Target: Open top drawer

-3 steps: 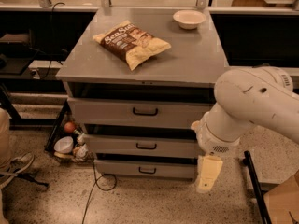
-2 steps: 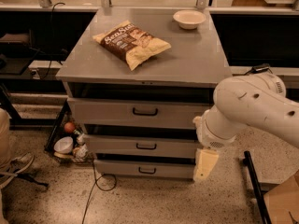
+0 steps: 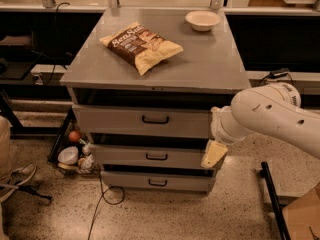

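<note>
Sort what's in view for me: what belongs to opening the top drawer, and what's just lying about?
Belongs to the job: top drawer; its handle; gripper, at the drawers' right end, level with the middle drawer.

Lying about: chip bag and bowl on the cabinet top; middle drawer; bottom drawer; clutter on the floor, left.

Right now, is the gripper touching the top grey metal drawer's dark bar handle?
Apart. Camera view: the gripper sits well right of the dark bar handle.
</note>
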Motion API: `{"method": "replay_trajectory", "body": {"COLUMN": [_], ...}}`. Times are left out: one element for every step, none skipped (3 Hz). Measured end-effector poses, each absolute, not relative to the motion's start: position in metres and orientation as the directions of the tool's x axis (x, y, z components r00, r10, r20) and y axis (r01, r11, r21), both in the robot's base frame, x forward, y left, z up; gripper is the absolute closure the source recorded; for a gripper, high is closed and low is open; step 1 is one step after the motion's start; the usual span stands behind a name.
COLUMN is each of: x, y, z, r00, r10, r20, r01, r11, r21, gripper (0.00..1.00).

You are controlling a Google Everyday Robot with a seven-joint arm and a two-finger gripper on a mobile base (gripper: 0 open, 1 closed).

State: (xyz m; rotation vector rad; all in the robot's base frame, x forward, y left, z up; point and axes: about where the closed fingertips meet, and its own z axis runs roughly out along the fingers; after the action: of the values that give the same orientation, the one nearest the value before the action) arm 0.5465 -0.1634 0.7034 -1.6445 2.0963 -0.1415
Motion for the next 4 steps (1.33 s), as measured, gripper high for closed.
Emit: {"method": "replay_trajectory", "body": {"x": [0.579, 0.606, 0.631, 0.650], "y": [-0.164, -0.156, -0.144, -0.127], "z": [0.697, 0.690, 0.680, 0.666], "r00": [-0.182, -0.172, -0.152, -0.121], "r10": [-0.931, -0.927, -0.922, -0.918], "r20": [-0.315, -0.334, -0.357, -0.377], "r01": [-0.865, -0.860, -0.873, -0.899], "r11": [0.304, 0.307, 0.295, 0.262], "r21": [-0.400, -0.408, -0.388, -0.350], "gripper": [0.00, 0.00, 0.00, 0.00]}}
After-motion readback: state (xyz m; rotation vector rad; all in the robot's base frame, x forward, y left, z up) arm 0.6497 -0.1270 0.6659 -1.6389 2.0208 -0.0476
